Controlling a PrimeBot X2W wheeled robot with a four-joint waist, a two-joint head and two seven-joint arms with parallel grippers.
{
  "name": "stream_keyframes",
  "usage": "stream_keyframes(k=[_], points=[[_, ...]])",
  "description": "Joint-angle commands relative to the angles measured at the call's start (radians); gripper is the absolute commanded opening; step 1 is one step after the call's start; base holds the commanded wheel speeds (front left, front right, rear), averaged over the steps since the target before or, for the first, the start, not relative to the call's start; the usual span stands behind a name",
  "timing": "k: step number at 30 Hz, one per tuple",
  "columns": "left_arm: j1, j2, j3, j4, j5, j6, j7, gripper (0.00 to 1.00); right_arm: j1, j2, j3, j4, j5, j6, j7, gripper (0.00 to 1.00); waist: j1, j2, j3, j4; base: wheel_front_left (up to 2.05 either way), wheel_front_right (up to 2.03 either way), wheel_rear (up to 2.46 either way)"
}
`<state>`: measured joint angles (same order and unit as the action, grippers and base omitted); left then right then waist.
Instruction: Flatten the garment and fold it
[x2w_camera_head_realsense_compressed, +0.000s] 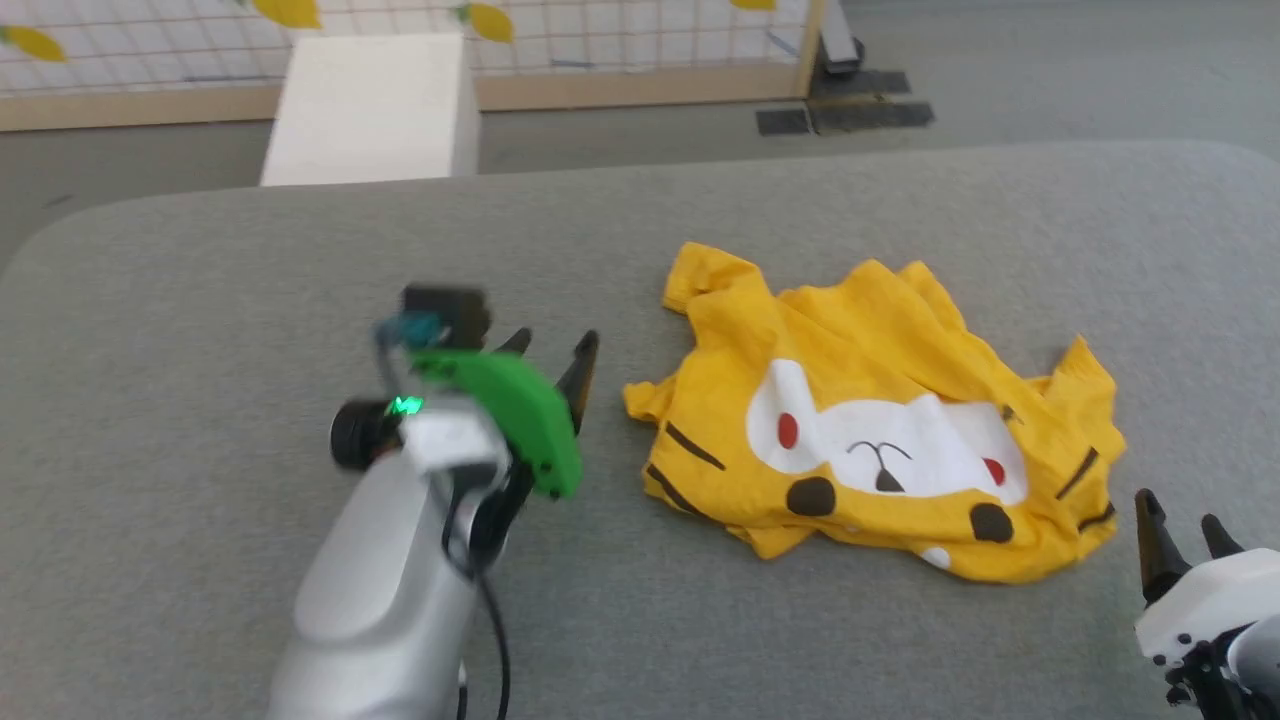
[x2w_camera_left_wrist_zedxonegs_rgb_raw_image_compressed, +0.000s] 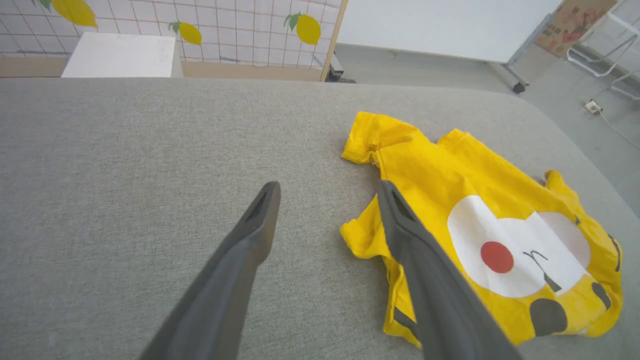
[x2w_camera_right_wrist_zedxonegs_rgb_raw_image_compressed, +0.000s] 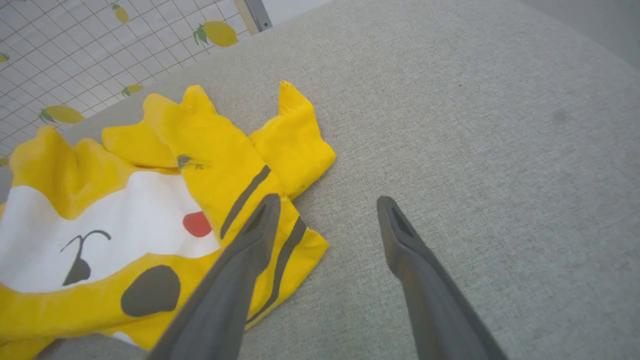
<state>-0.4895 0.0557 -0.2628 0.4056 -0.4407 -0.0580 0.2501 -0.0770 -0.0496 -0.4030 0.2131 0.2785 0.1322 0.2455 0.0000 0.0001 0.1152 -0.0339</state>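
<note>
The garment (x2w_camera_head_realsense_compressed: 880, 420), a bright yellow T-shirt with a white face patch, red dots and black whisker stripes, lies crumpled right of centre on the grey padded table (x2w_camera_head_realsense_compressed: 200, 300). My left gripper (x2w_camera_head_realsense_compressed: 555, 360) hovers open just left of the shirt's left sleeve, with nothing between its fingers. In the left wrist view the garment (x2w_camera_left_wrist_zedxonegs_rgb_raw_image_compressed: 450, 175) lies right of the left gripper (x2w_camera_left_wrist_zedxonegs_rgb_raw_image_compressed: 327, 192). My right gripper (x2w_camera_head_realsense_compressed: 1180, 525) stands open at the shirt's lower right corner. In the right wrist view the right gripper (x2w_camera_right_wrist_zedxonegs_rgb_raw_image_compressed: 325, 205) is beside the garment (x2w_camera_right_wrist_zedxonegs_rgb_raw_image_compressed: 165, 175), its left finger over the striped hem.
A white box (x2w_camera_head_realsense_compressed: 370, 110) stands beyond the table's far edge, before a gridded wall with lemon prints (x2w_camera_head_realsense_compressed: 600, 30). Dark floor mats (x2w_camera_head_realsense_compressed: 845, 115) lie further right. Bare table surface spreads left of the shirt and in front of it.
</note>
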Motion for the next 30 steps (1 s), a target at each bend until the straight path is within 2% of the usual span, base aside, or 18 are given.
stream_keyframes(k=[1,6,12,16,17,18,23,30], points=[[-0.049,0.001,-0.014,0.029,0.015,0.009,0.04,1.0,-0.013,-0.001,0.005,0.006,0.011,-0.002,-0.01,1.0,0.0,-0.0001,0.05,-0.058,0.0,0.0,0.0],[-0.18,0.012,-0.073,0.151,0.061,0.027,0.215,1.0,-0.03,-0.001,0.02,0.033,0.016,-0.002,-0.03,1.0,0.0,-0.0001,0.105,-0.125,0.0,0.0,0.0],[-0.228,0.061,-0.148,0.262,0.135,0.047,0.39,1.0,-0.039,-0.001,0.045,0.069,0.029,-0.002,-0.056,1.0,0.0,-0.0001,0.142,-0.17,0.0,0.0,0.0],[-0.215,0.056,-0.175,0.28,0.121,0.018,0.465,1.0,-0.038,-0.001,0.044,0.091,0.03,-0.002,-0.076,1.0,0.0,-0.0001,0.148,-0.17,0.0,0.0,0.0],[-0.212,0.052,-0.185,0.275,0.12,0.008,0.467,0.33,-0.038,-0.001,0.04,0.097,0.028,-0.002,-0.08,1.0,0.0,-0.0001,0.149,-0.163,0.0,0.0,0.0],[-0.208,0.047,-0.184,0.269,0.111,0.003,0.458,0.0,-0.038,-0.001,0.041,0.102,0.026,-0.002,-0.081,1.0,0.0,-0.0001,0.148,-0.159,0.0,0.0,0.0],[-0.192,0.026,-0.191,0.251,0.072,-0.02,0.414,0.0,-0.046,-0.001,0.041,0.119,0.015,-0.002,-0.088,1.0,0.0,-0.0001,0.127,-0.117,0.0,0.0,0.0],[-0.219,0.011,-0.086,0.164,-0.016,0.019,0.239,0.0,-0.034,-0.001,0.027,0.129,-0.009,-0.002,-0.084,1.0,0.0,-0.0001,0.059,-0.019,0.0,0.0,0.0]])
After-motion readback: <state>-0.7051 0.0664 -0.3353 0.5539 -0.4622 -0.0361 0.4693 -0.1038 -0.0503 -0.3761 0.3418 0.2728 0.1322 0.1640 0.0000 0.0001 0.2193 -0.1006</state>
